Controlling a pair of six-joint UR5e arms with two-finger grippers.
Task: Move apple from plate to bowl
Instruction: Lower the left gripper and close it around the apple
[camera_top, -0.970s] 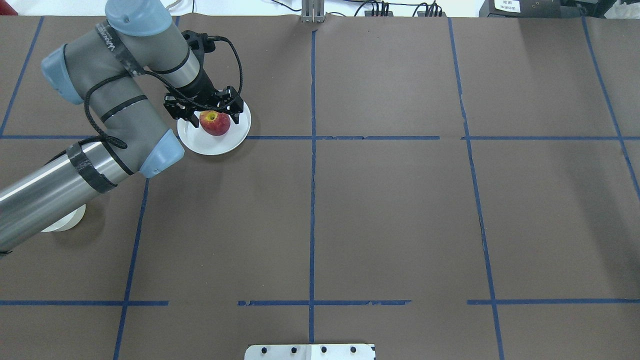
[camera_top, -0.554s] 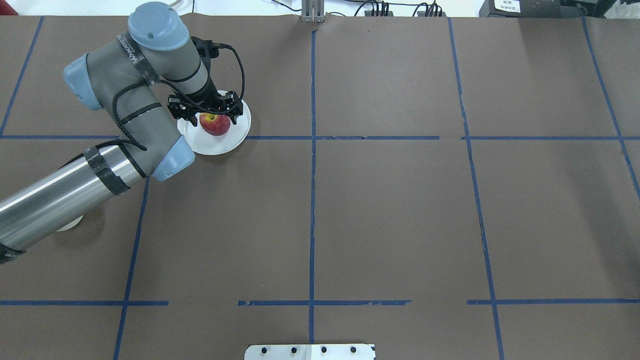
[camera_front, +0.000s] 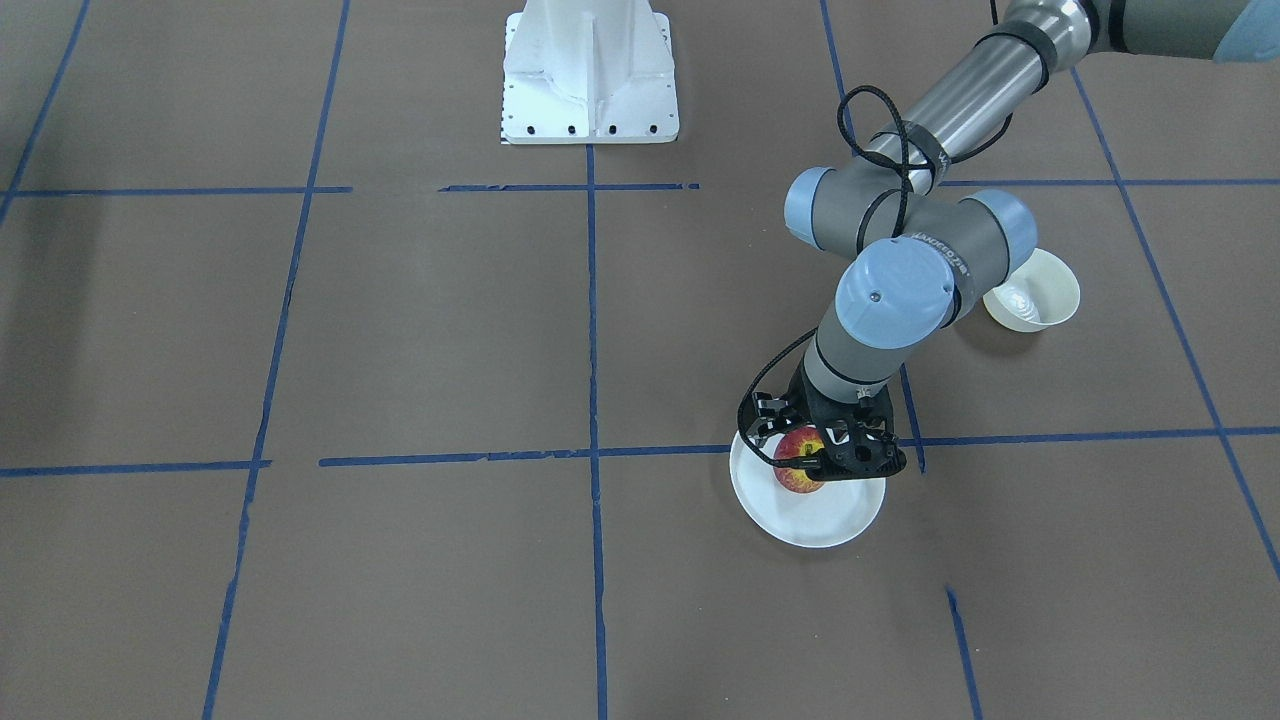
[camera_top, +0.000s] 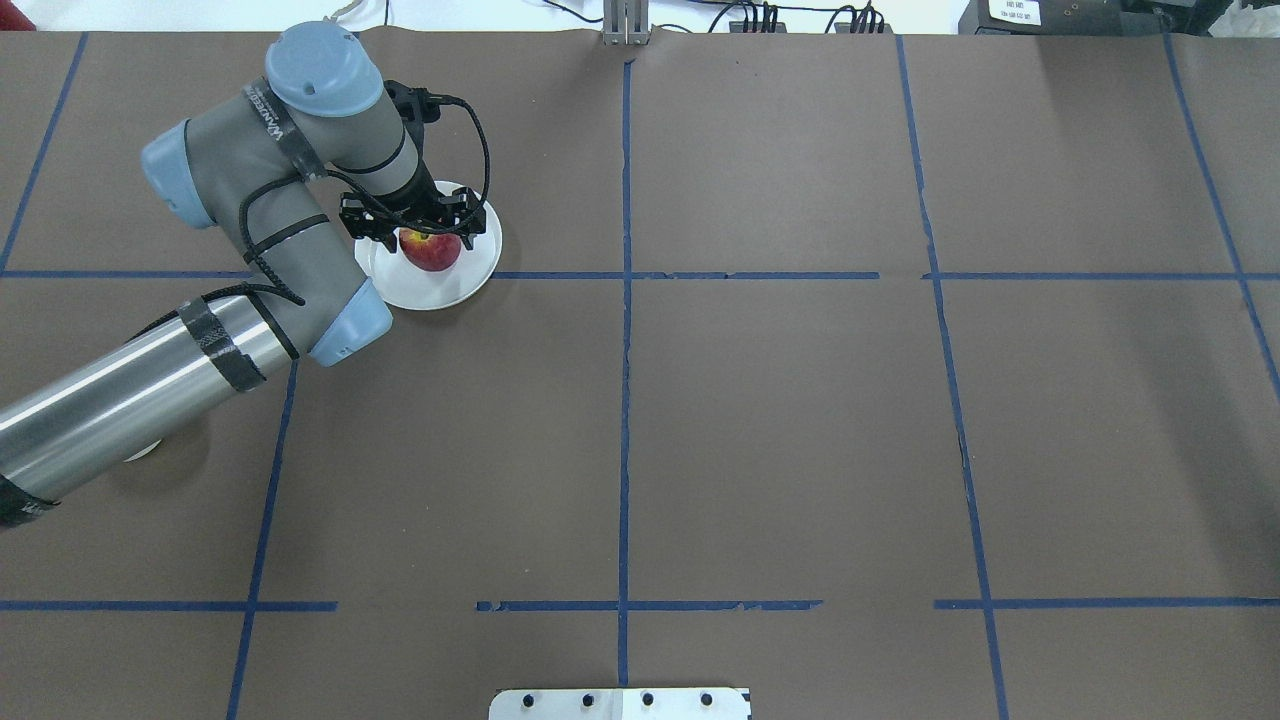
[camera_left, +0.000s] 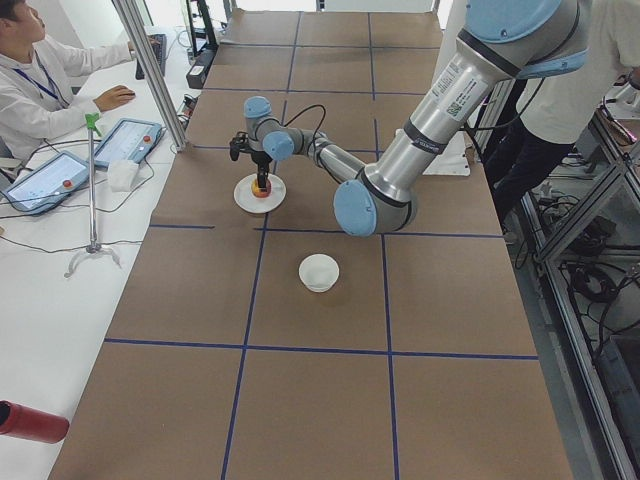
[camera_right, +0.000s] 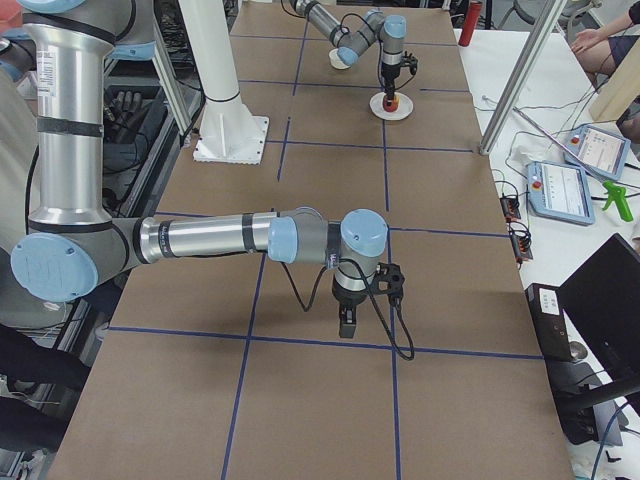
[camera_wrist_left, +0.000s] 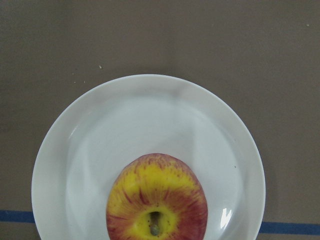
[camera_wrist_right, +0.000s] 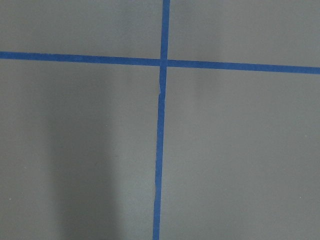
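Observation:
The red and yellow apple (camera_top: 432, 252) sits on the white plate (camera_top: 440, 292) at the table's far left. It also shows in the front view (camera_front: 795, 462), on the plate (camera_front: 820, 518). My left gripper (camera_top: 420, 226) is open. It hangs low over the apple with a finger on each side; I cannot tell if they touch it. The left wrist view shows the apple (camera_wrist_left: 156, 200) on the plate (camera_wrist_left: 150, 120) but no fingers. The bowl (camera_front: 1035, 295) stands empty beside the left arm's elbow. My right gripper (camera_right: 345, 325) points down over bare table; I cannot tell if it is open.
The white robot base (camera_front: 590, 70) stands at the table's middle edge. An operator (camera_left: 40, 80) sits at a side desk with tablets (camera_left: 125, 140). A metal post (camera_left: 150, 70) rises at the middle of the table's far edge. Blue tape lines (camera_wrist_right: 161, 150) cross the brown table.
My left arm has swung its elbow in and lowered the open gripper closer around the apple. The apple and plate have not moved.

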